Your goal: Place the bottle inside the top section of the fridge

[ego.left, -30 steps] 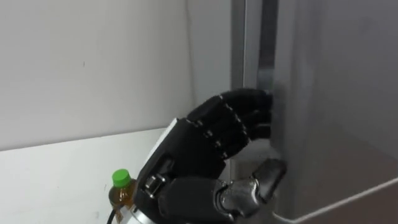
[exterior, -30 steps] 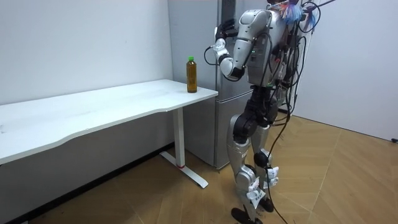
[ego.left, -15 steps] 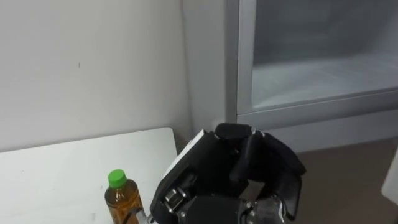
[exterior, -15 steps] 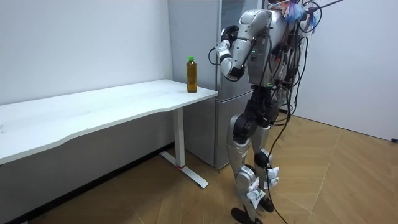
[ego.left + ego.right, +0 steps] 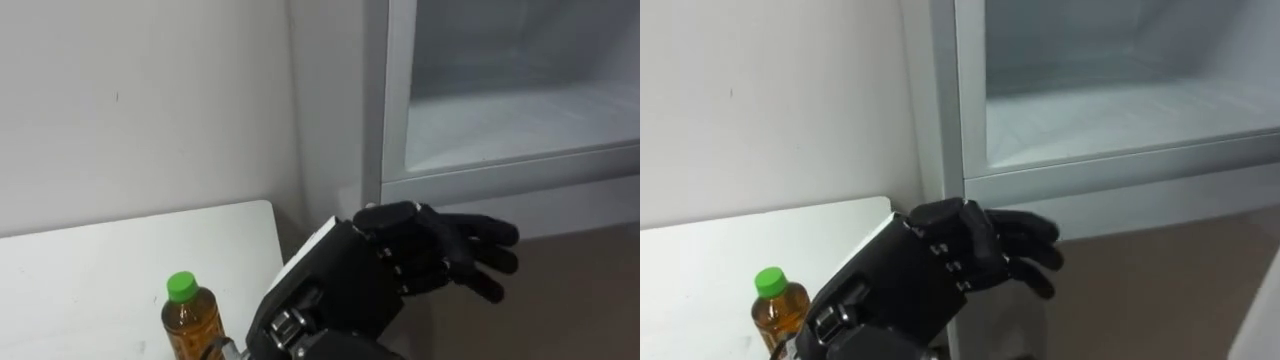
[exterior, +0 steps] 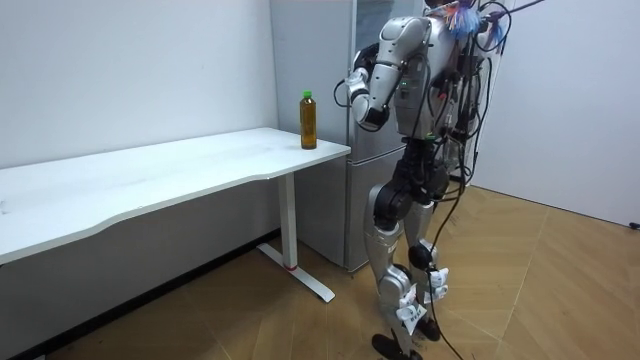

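A bottle (image 5: 190, 320) of amber drink with a green cap stands upright near the corner of the white table (image 5: 90, 270), at the lower left; the room view has the bottle (image 6: 308, 120) at the table's end beside the fridge. My left hand (image 5: 400, 265) hovers to the right of the bottle and apart from it. It is open, fingers stretched toward the fridge, holding nothing. The upper fridge compartment (image 5: 520, 110) stands open above the hand, its pale shelf bare. In the room view I stand upright facing the fridge (image 6: 365, 140), left arm raised.
A white wall (image 5: 140, 100) backs the table. The fridge's grey frame (image 5: 375, 100) rises just right of the table's corner. The lower fridge front (image 5: 560, 280) is closed. Wooden floor (image 6: 520, 300) lies open behind me.
The fridge door that my left hand was hooked on has swung open to the right, baring the upper compartment. The hand dropped, curled, then straightened its fingers. The head camera shifted a little.
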Tool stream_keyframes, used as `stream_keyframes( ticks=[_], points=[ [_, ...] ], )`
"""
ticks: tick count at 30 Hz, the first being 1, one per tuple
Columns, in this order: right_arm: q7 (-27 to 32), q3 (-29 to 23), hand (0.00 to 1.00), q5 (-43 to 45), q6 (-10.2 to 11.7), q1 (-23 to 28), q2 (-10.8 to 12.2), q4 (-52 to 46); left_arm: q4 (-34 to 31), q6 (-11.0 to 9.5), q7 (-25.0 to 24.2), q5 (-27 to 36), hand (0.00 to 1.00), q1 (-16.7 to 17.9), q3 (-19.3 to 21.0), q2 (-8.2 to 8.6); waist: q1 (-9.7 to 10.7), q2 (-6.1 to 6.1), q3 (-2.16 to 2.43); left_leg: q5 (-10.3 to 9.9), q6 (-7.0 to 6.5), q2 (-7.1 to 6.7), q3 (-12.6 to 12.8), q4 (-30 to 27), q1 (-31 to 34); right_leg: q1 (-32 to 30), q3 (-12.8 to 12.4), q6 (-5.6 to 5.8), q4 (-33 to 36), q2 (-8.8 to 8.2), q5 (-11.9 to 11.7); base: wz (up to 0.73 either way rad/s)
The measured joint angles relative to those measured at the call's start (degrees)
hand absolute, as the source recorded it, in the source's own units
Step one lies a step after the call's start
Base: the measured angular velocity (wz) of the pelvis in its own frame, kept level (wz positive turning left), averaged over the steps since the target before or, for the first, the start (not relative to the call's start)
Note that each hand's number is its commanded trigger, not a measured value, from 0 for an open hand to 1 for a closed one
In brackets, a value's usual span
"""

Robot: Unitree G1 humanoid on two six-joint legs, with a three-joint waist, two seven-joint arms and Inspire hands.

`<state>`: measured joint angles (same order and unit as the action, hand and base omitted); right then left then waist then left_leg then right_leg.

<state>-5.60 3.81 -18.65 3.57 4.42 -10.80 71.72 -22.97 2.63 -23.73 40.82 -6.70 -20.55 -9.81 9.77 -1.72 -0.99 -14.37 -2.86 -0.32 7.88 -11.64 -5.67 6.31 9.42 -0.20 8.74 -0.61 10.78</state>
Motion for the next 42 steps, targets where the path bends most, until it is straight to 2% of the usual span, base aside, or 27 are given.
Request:
stream_keyframes(
  ticks=[3, 8, 14, 17, 23, 26, 28, 31, 32, 35, 38, 39, 42],
  points=[
    [-0.04, 0.01, 0.00, 0.00, 0.00, -0.10, 0.00, -0.01, 0.00, 0.00, -0.50, 0.00, 0.00, 0.03, -0.01, 0.00, 0.57, -0.12, 0.08, 0.00, 0.00, 0.03, -0.02, -0.03, -0.02, 0.08, 0.05, -0.01, 0.04, -0.02, -0.01, 0.00],
    [-0.07, 0.01, 0.00, -0.42, 0.03, -0.04, -0.02, -0.03, 0.00, -0.01, -0.50, 0.00, 0.00, 0.03, -0.27, 0.02, 1.24, -0.73, 0.49, 0.00, 0.00, 0.11, 0.05, -0.07, -0.21, 0.11, -0.06, -0.07, 0.19, -0.15, -0.06, -0.01],
    [-0.54, -0.03, 0.00, -1.12, 0.02, 0.06, -0.04, -0.12, 0.00, -0.01, -0.85, -0.03, 0.00, 0.03, -0.32, 0.17, 1.29, -0.76, 0.51, -0.01, 0.04, 0.55, 2.13, -0.03, -1.06, -0.03, -1.37, -0.25, 0.15, 0.12, -0.16, -0.11],
    [-0.97, -0.02, 0.00, -1.25, 0.01, -0.04, -0.15, -0.07, -0.03, -0.01, -1.63, -0.35, 0.00, -0.01, -0.58, 0.21, 1.97, -0.77, 0.52, 0.00, 0.05, 0.66, 2.89, 0.01, -0.99, -0.44, -1.43, -0.25, 0.10, 0.14, -0.17, -0.05],
    [-1.32, 0.00, 0.00, -1.61, 0.06, -0.11, -0.07, -0.12, -0.09, -0.01, -1.97, -0.46, 0.00, -0.08, -4.11, 0.22, 3.28, -0.96, 0.63, -0.01, 0.05, 0.64, 3.05, 0.28, -0.70, -0.79, -1.72, -0.25, 0.20, 0.13, -0.21, -0.01],
    [-1.20, 0.04, 0.00, -1.58, 0.07, -0.54, -0.08, -0.15, -0.08, -0.01, -1.97, -0.42, 0.00, -0.13, -5.22, 0.20, 4.23, -1.14, 0.57, 0.00, 0.05, 0.66, 3.61, 0.27, -0.78, -0.82, -2.38, -0.27, 0.15, 0.22, -0.22, -0.08],
    [-0.78, 0.05, 0.00, -1.59, 0.09, -0.52, -0.08, -0.18, -0.08, -0.01, -1.97, -0.41, 0.00, -0.18, -5.67, 0.21, 4.38, -1.33, 0.57, 0.00, 0.05, 0.78, 4.74, 0.25, -1.06, -1.01, -3.79, -0.30, 0.15, 0.49, -0.24, -0.29],
    [-0.83, 0.04, 0.00, -1.73, 0.09, -0.53, -0.15, -0.23, -0.08, -0.01, -1.97, -0.39, 0.00, -0.56, -5.80, 0.18, 5.18, -1.43, 0.53, 0.00, 0.05, 0.81, 4.79, 0.27, -0.99, -1.40, -4.60, -0.38, 0.16, 0.64, -0.30, -0.19],
    [-0.82, 0.03, 0.00, -1.86, 0.08, -0.45, -0.18, -0.23, -0.08, -0.02, -1.97, -0.38, 0.00, -1.21, -5.86, 0.17, 5.88, -1.41, 0.53, -0.01, 0.05, 0.82, 4.88, 0.28, -1.03, -1.40, -4.71, -0.38, 0.15, 0.62, -0.30, -0.11],
    [-0.80, -0.03, 0.00, -1.85, 0.07, -0.35, -0.34, -0.12, -0.08, -0.02, -2.04, -0.38, 0.00, -3.14, -6.57, 0.18, 6.22, -1.60, 0.42, 0.00, 0.05, 0.98, 6.06, 0.28, -1.20, -1.61, -5.84, -0.46, 0.10, 0.71, -0.36, -0.20],
    [-0.43, -0.04, 0.00, -1.85, 0.06, -0.28, -0.38, -0.11, -0.05, -0.02, -2.23, -0.39, 0.00, -3.30, -6.49, 0.16, 6.44, -1.86, 0.22, -0.01, 0.05, 1.11, 6.38, 0.31, -1.75, -1.58, -6.73, -0.60, 0.10, 0.88, -0.46, -0.24],
    [-0.24, -0.04, 0.00, -1.83, 0.06, -0.19, -0.39, -0.10, -0.05, -0.02, -2.22, -0.40, 0.00, -3.31, -6.51, 0.16, 6.54, -1.94, 0.17, -0.01, 0.06, 1.17, 6.75, 0.31, -1.85, -1.60, -7.24, -0.61, 0.11, 0.94, -0.47, -0.24],
    [0.17, -0.03, 0.00, -1.84, 0.07, -0.24, -0.38, -0.05, -0.06, -0.04, -2.22, -0.34, 0.00, -3.40, -6.50, 0.16, 6.59, -2.00, 0.16, -0.02, 0.07, 1.65, 10.84, 0.35, -1.83, -2.51, -8.19, -0.75, 0.49, 1.24, -0.56, -0.22]
  ],
)
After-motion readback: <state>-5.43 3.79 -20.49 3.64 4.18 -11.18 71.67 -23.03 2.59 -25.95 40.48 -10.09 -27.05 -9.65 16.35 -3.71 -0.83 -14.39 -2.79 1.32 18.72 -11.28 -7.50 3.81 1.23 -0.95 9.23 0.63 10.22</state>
